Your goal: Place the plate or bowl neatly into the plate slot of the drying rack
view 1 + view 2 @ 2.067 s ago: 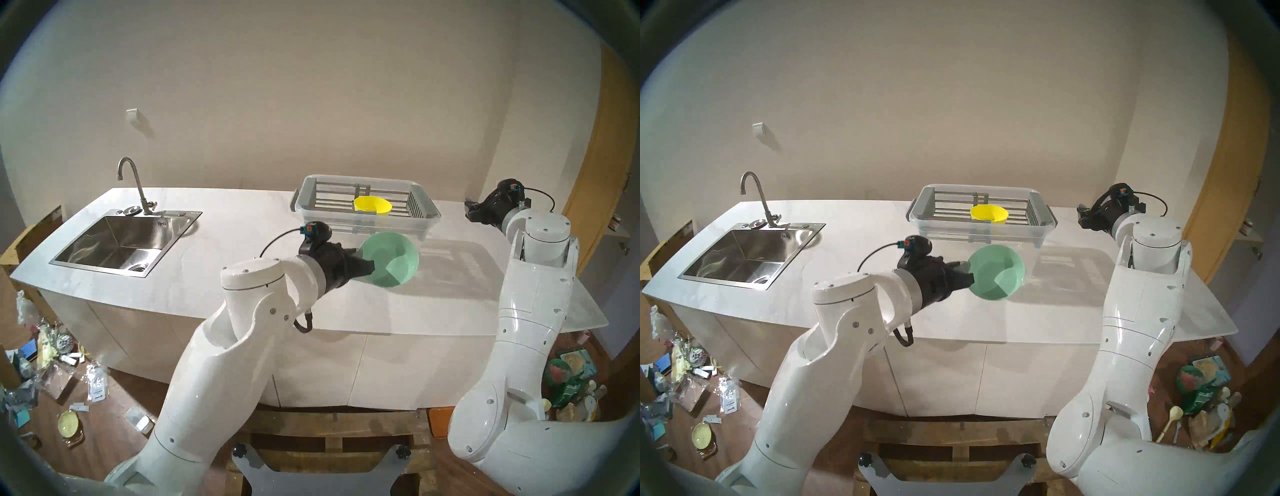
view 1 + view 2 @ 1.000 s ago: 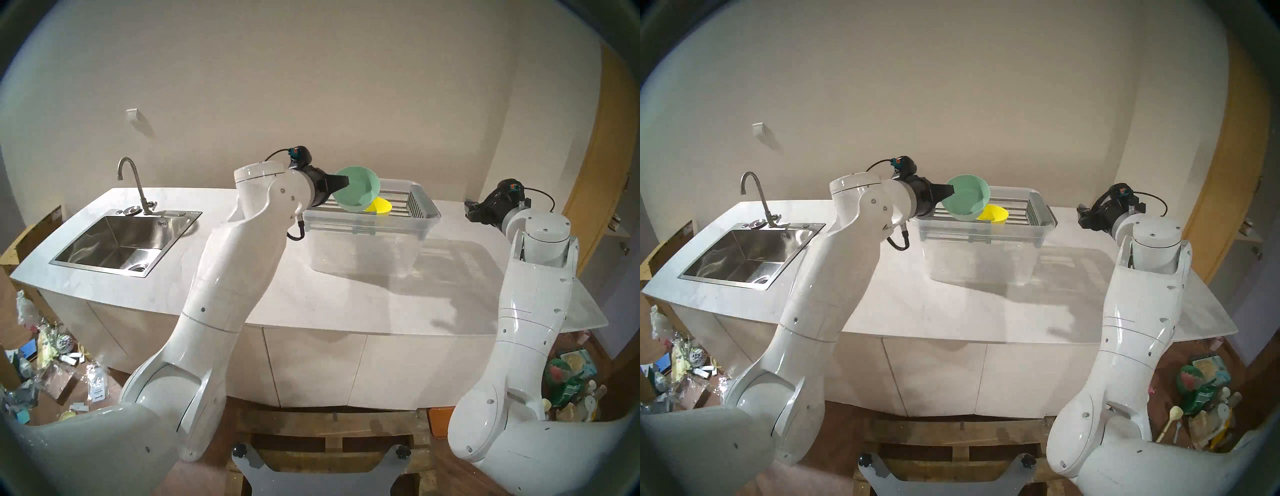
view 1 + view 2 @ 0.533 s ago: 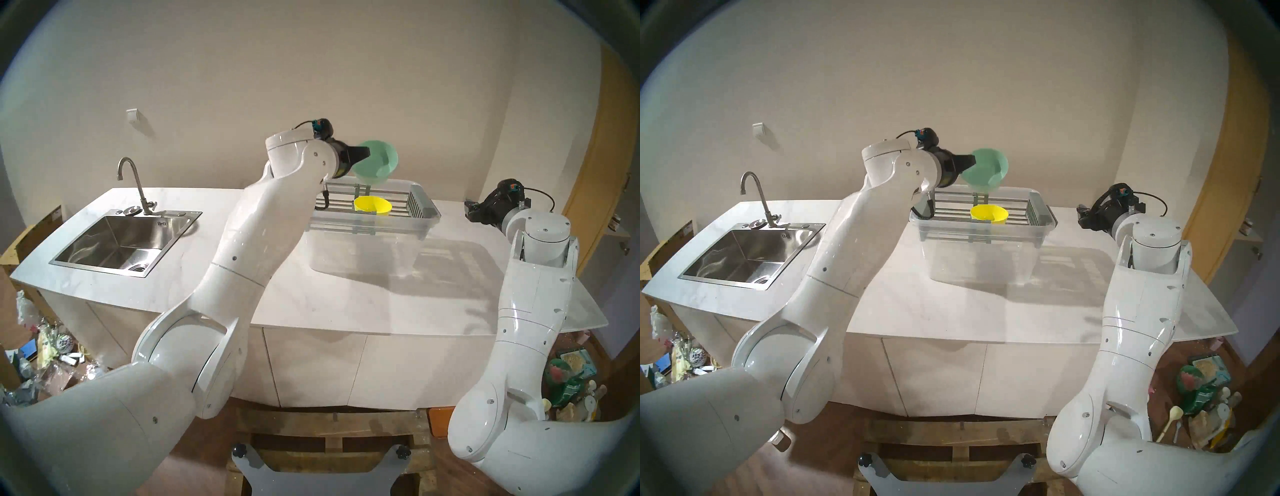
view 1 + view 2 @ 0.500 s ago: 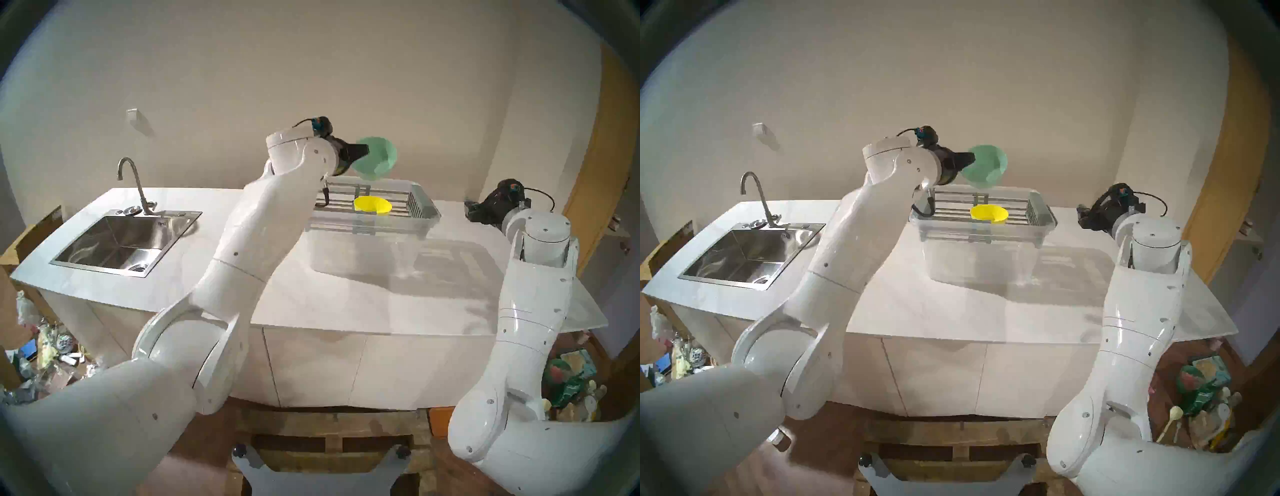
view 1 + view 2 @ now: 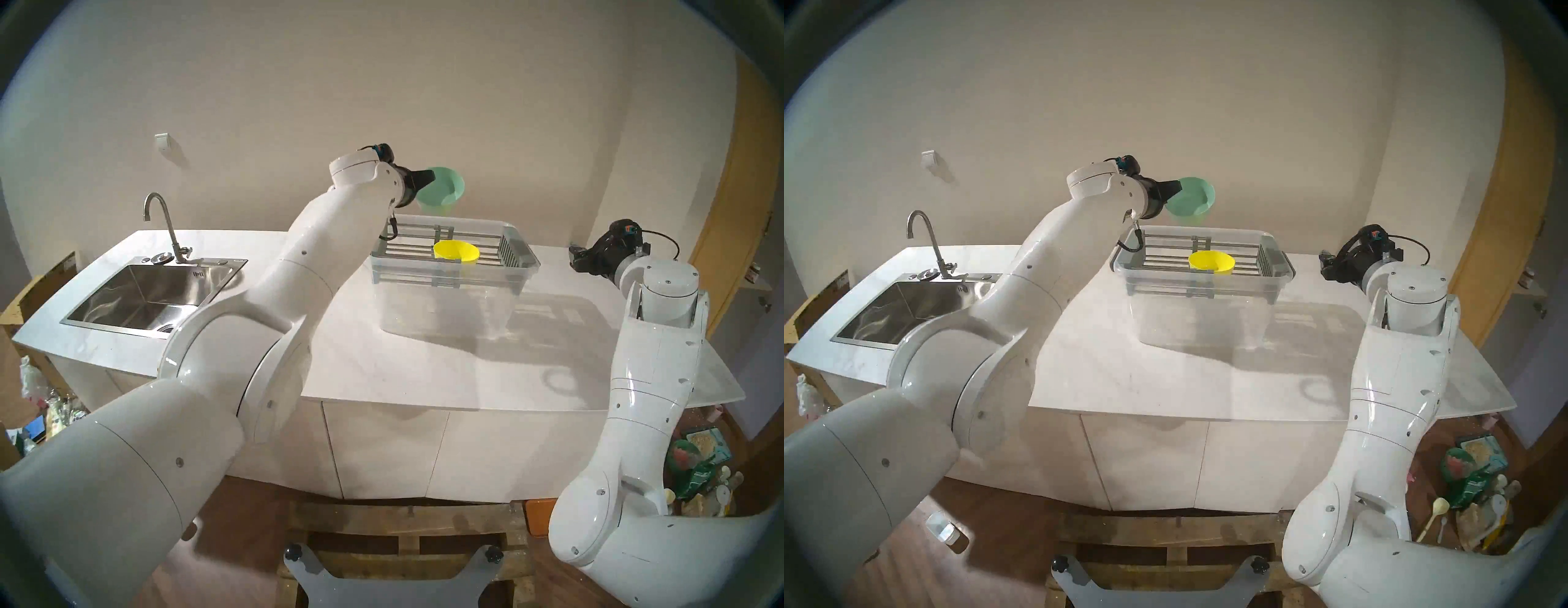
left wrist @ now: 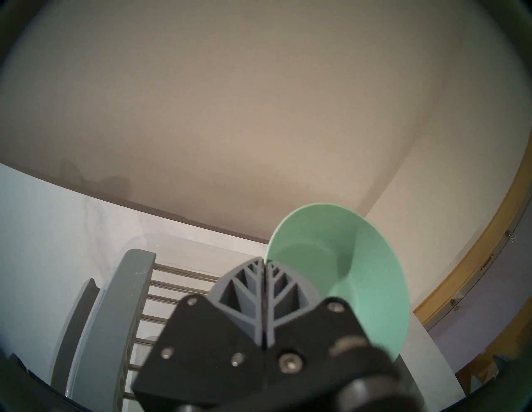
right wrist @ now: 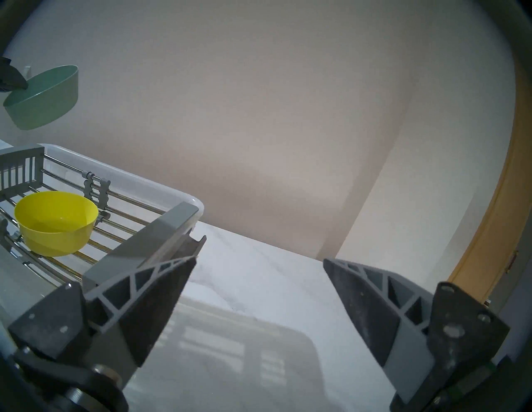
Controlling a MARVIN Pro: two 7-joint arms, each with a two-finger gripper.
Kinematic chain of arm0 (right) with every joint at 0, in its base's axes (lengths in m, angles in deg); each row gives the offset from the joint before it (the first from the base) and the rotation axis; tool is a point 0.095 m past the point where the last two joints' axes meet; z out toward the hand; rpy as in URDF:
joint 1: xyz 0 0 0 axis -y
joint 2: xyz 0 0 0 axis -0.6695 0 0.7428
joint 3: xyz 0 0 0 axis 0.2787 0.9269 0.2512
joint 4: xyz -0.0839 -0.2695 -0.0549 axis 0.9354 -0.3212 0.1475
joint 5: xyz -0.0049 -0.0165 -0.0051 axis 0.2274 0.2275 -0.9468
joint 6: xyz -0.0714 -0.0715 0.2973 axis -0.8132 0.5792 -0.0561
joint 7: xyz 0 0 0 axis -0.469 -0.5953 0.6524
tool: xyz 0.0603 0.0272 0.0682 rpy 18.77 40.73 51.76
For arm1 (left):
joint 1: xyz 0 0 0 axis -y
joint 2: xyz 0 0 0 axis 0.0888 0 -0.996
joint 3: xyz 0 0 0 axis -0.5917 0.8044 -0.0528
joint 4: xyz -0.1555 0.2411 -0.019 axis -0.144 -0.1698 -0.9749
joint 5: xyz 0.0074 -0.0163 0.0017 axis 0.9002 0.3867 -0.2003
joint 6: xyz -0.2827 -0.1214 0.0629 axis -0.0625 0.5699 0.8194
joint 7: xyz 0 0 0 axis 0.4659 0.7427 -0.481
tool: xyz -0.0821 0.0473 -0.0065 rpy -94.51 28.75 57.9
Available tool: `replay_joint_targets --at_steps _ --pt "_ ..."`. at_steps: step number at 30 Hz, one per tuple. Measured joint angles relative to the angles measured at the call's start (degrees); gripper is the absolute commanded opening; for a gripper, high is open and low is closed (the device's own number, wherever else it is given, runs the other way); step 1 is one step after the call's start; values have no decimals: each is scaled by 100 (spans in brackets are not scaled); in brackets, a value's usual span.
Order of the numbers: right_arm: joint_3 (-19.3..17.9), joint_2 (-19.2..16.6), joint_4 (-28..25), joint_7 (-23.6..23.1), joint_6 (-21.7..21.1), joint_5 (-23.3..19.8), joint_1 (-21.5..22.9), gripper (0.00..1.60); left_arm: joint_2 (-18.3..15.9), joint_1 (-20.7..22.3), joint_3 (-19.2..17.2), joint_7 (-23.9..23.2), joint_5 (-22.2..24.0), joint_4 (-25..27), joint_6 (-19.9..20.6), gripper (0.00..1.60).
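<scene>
My left gripper (image 5: 429, 175) is shut on the left rim of a mint-green bowl (image 5: 442, 192), which hangs tilted in the air above the back edge of the drying rack (image 5: 407, 247). The left wrist view shows the fingers (image 6: 253, 290) pressed together on the green bowl's (image 6: 345, 259) rim. A yellow bowl (image 5: 456, 250) sits upright on the rods of the plate slot (image 5: 490, 249), next to the grey central clips. My right gripper (image 7: 259, 264) is open and empty, high over the counter to the right of the rack.
The rack rests on a clear plastic tub (image 5: 445, 301) at the counter's back middle. A steel sink (image 5: 144, 297) with a faucet (image 5: 163, 225) is set in the counter's left end. Clutter lies on the floor at both ends of the counter.
My left arm has raised the green bowl from the counter in front of the tub to above the rack, then drifted it left and back. The right arm has not moved.
</scene>
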Motion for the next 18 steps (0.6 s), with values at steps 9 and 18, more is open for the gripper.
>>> replay_joint_targets --at_steps 9,18 --pt "0 -2 1 2 -1 0 0 160 298 413 37 -374 57 -1490 -283 0" --pt "1 -2 1 1 -1 0 0 160 489 425 86 -545 58 -1669 -371 0"
